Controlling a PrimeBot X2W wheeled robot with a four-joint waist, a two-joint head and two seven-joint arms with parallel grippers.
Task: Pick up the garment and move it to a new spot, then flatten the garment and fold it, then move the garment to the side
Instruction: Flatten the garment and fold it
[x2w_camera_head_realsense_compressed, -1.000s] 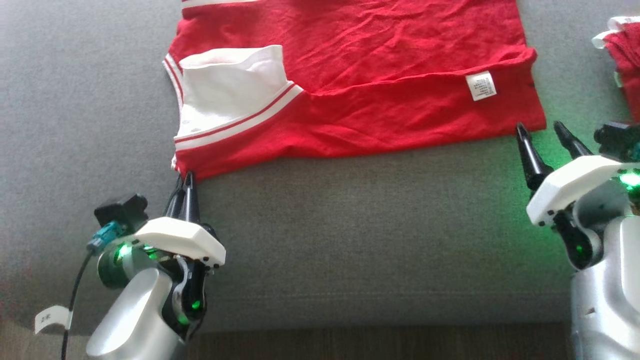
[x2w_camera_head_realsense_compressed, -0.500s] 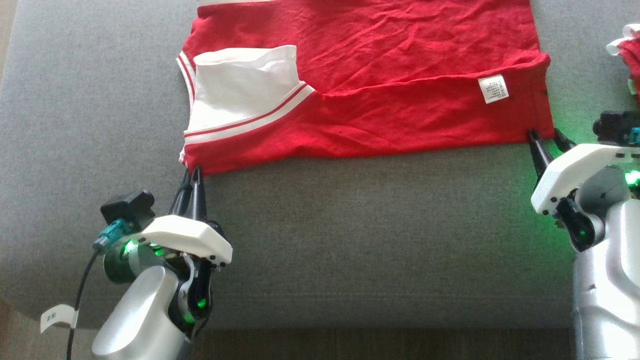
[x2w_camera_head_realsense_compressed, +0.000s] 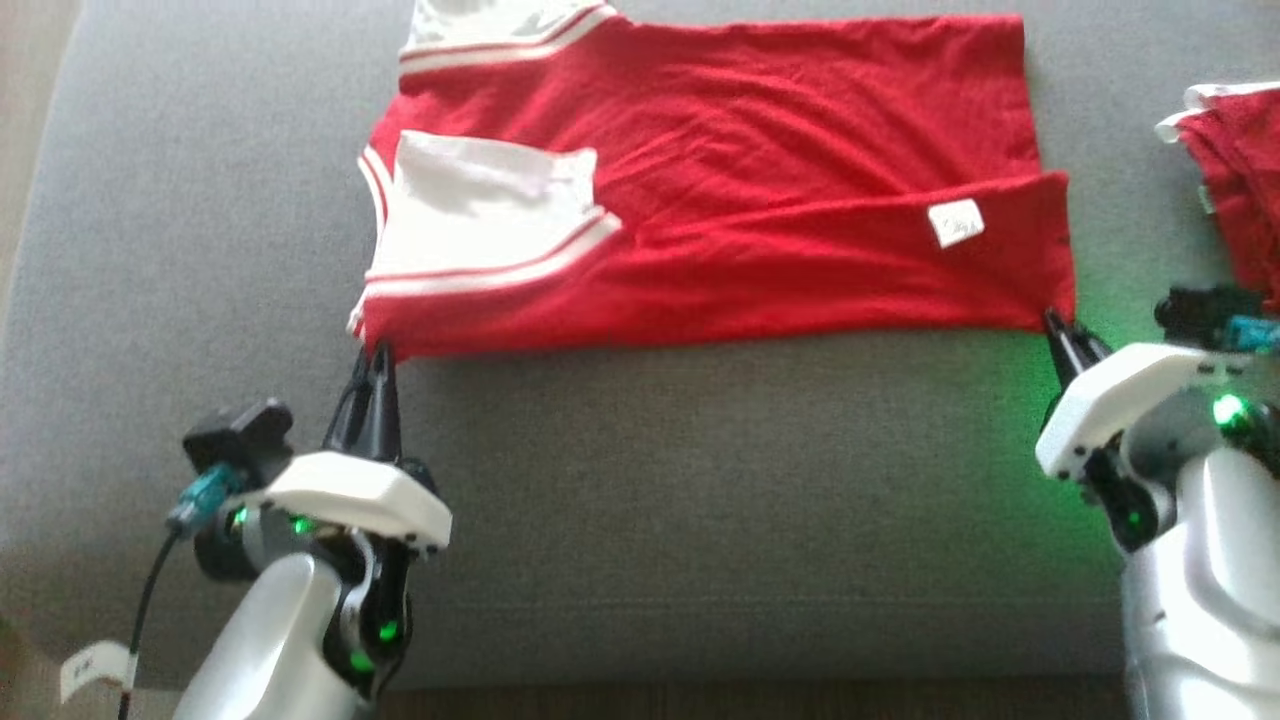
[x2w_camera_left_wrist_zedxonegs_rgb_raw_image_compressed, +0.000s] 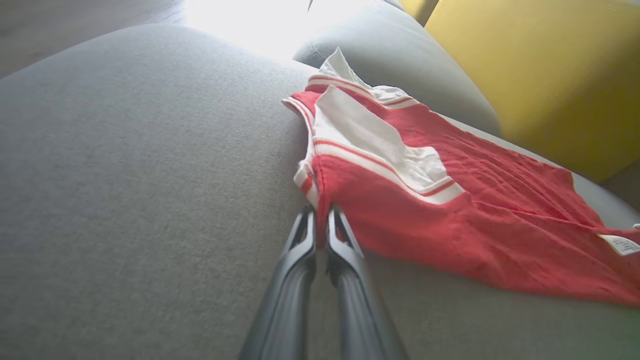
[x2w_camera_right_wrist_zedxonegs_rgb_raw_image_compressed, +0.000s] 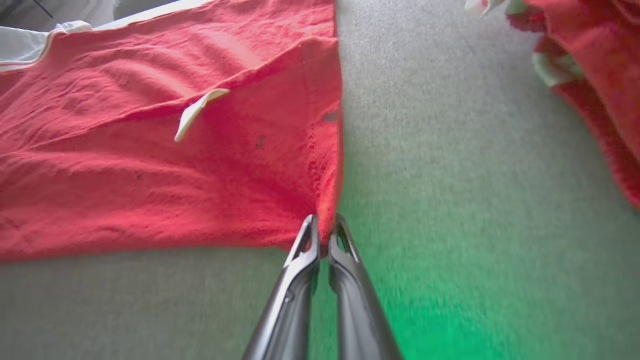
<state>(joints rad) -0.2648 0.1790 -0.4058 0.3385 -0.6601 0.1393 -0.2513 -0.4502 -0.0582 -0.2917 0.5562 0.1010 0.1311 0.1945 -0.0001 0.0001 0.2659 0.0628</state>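
Note:
The garment (x2w_camera_head_realsense_compressed: 740, 230) is a red shirt with white striped sleeves and a small white label, spread on the grey sofa seat with its near edge folded over. My left gripper (x2w_camera_head_realsense_compressed: 375, 352) is shut on the garment's near left corner; in the left wrist view that gripper (x2w_camera_left_wrist_zedxonegs_rgb_raw_image_compressed: 320, 212) pinches the red hem of the garment (x2w_camera_left_wrist_zedxonegs_rgb_raw_image_compressed: 450, 210). My right gripper (x2w_camera_head_realsense_compressed: 1058, 322) is shut on the near right corner, and in the right wrist view its tips (x2w_camera_right_wrist_zedxonegs_rgb_raw_image_compressed: 322, 220) clamp the edge of the garment (x2w_camera_right_wrist_zedxonegs_rgb_raw_image_compressed: 200, 165).
A second red and white cloth (x2w_camera_head_realsense_compressed: 1235, 160) lies bunched at the right edge of the seat (x2w_camera_head_realsense_compressed: 700, 500), also at the top right (x2w_camera_right_wrist_zedxonegs_rgb_raw_image_compressed: 595, 65) of the right wrist view. A yellow cushion (x2w_camera_left_wrist_zedxonegs_rgb_raw_image_compressed: 540, 65) stands behind the grey backrest (x2w_camera_left_wrist_zedxonegs_rgb_raw_image_compressed: 400, 55).
My right gripper moved up to the garment's near right corner and shut on it. The left gripper kept its hold. The head camera shifted, showing more of the garment's far side.

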